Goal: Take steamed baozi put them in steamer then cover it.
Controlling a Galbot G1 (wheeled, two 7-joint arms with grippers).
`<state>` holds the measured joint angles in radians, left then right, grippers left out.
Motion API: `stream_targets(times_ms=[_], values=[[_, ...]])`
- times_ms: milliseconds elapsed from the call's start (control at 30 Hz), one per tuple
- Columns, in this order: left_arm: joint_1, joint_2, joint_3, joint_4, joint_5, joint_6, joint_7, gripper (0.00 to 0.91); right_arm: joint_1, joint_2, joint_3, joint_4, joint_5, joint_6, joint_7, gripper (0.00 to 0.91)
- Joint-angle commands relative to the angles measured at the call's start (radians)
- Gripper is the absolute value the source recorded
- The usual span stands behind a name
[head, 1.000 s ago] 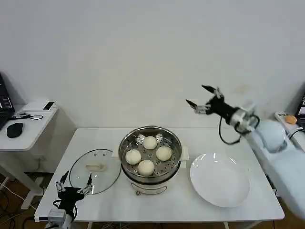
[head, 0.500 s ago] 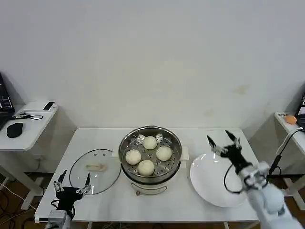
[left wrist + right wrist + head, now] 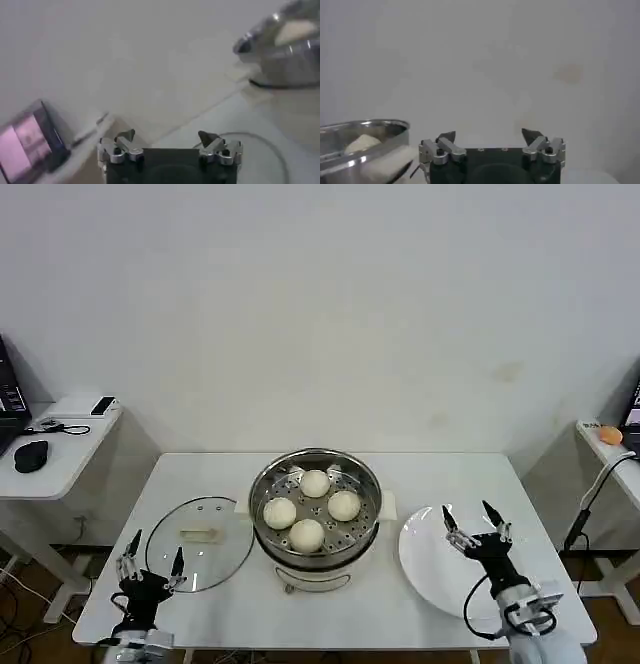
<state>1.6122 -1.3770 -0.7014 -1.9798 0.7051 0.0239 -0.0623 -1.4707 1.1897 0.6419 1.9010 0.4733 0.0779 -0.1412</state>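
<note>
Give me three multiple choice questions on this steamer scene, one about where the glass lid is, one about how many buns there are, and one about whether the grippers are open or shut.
1. Where is the cover?
A. On the steamer
B. Flat on the table at the steamer's left
C. On the white plate

2. How many steamed baozi sit in the steamer?
A. Two
B. Four
C. Six

3. How are the two grippers?
A. Both open, holding nothing
B. Left shut on the cover
C. Right shut on a bun

Answers:
1. B: the cover lies on the table left of the steamer, which stands uncovered.
2. B: four steamed baozi rest on the perforated tray.
3. A: the left gripper by the cover's near edge and the right gripper over the white plate both show spread fingers with nothing between them.
</note>
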Motion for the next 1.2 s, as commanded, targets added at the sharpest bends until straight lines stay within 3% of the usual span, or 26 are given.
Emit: stream_targets(times_ms=[33, 433, 833, 1200], values=[[-0.061, 0.082, 0.042, 0.172, 0.549, -0.037, -0.064, 0.907, -0.052, 0.053, 0.002, 0.051, -0.032, 0.023, 0.025, 0.907], [-0.189, 0.122, 0.084, 0.290, 0.603, -0.058, 0.037, 0.907, -0.095, 0.083, 0.002, 0.067, -0.088, 0.054, 0.029, 0.907], [-0.365, 0.139, 0.125, 0.404, 0.602, -0.035, 0.074, 0.907, -0.120, 0.108, 0.020, 0.073, -0.102, 0.034, 0.019, 0.907], [-0.413, 0.135, 0.142, 0.451, 0.599, -0.024, 0.099, 0.907, -0.119, 0.117, 0.036, 0.068, -0.102, 0.035, 0.018, 0.907]])
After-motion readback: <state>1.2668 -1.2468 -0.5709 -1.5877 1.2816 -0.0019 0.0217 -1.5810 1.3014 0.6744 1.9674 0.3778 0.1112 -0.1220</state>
